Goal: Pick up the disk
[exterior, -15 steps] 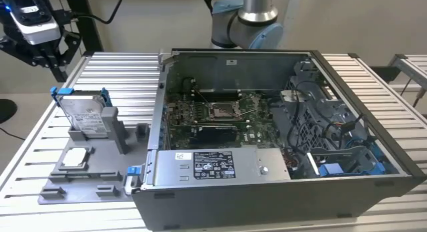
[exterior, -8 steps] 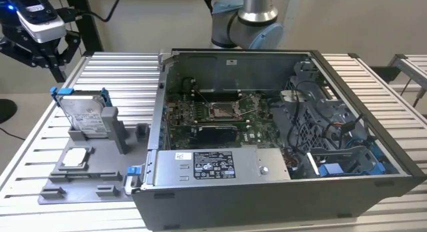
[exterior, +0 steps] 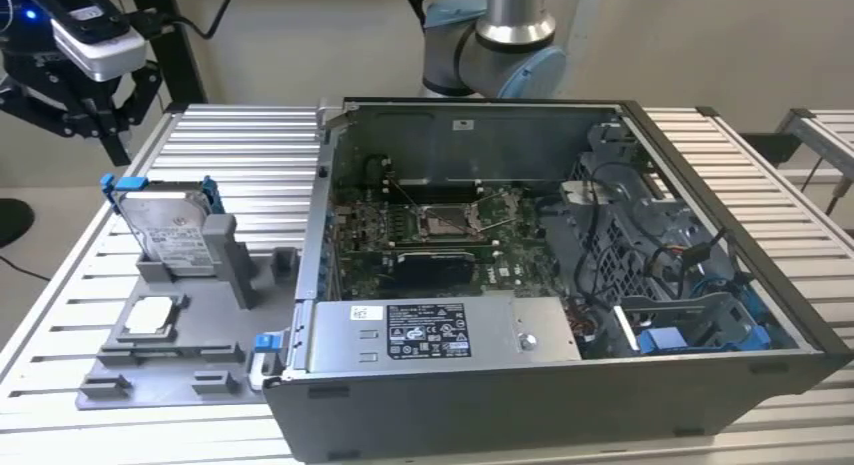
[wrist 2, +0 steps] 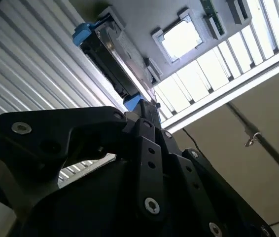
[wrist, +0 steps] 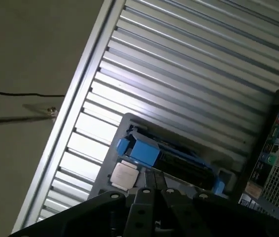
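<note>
Pincer (exterior: 83,110) hangs clear of everything; it is closed. Below it, toward the case (exterior: 561,395), the disk (exterior: 167,225) stands upright in a slot of the grey holder (exterior: 147,380), untouched. A clean pick, I judge, means centring the pincer over its top edge, squeezing the flat faces and lifting straight along the slot. Beyond the disk, a holder pocket carries a chip (exterior: 150,315); the case holds a board (exterior: 427,225) and cables (exterior: 667,265).

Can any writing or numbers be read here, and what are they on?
Silver-grey metal hard drive in a blue plastic caddy: its white label is too small to read.
Large grey metal box: its black-and-white label and small white sticker are too small to read.
No text here can be read.
</note>
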Controlling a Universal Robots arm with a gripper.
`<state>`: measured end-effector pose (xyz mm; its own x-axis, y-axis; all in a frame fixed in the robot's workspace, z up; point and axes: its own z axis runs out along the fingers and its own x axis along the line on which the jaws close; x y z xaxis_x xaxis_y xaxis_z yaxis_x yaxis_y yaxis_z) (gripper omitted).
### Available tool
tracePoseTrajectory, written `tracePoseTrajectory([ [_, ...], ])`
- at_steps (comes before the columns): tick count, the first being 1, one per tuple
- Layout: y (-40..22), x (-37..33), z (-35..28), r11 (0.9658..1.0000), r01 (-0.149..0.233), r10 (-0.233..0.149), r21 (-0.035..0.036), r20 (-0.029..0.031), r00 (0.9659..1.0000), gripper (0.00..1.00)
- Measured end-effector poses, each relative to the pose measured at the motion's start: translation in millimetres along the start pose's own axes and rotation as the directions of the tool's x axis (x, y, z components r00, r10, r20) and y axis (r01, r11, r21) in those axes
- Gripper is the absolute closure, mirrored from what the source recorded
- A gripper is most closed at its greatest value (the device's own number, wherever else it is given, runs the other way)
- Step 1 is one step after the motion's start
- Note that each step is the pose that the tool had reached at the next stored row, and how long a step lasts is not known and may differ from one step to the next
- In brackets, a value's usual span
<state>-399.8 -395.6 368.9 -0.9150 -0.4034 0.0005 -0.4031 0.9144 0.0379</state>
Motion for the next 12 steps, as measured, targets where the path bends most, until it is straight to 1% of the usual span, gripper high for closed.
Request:
tracePoseTrajectory([
  [3, 0.0, 0.0, 0.0, 0.9986, 0.054, -0.054, 0.0, -0.0021, 0.9986, 1.0],
  [4, 0.0, 0.0, 0.0, 0.9974, 0.072, -0.072, 0.0, -0.0028, 0.9974, 1.0],
  [6, 0.0, 0.0, 0.0, 0.9941, 0.108, -0.108, 0.0003, -0.0045, 0.9941, 1.0],
  [8, -0.1, 0.0, 0.0, 0.9895, 0.145, -0.145, 0.0016, -0.0066, 0.9894, 1.0],
  [9, 0.0, 0.0, 0.0, 0.9866, 0.163, -0.163, 0.0018, -0.0077, 0.9866, 1.0],
  [11, 0.0, 0.0, 0.0, 0.9802, 0.198, -0.198, 0.0017, -0.009, 0.9802, 1.0],
  [12, 0.1, 0.0, 0.0, 0.9763, 0.217, -0.217, 0.0016, -0.0097, 0.9762, 1.0],
])
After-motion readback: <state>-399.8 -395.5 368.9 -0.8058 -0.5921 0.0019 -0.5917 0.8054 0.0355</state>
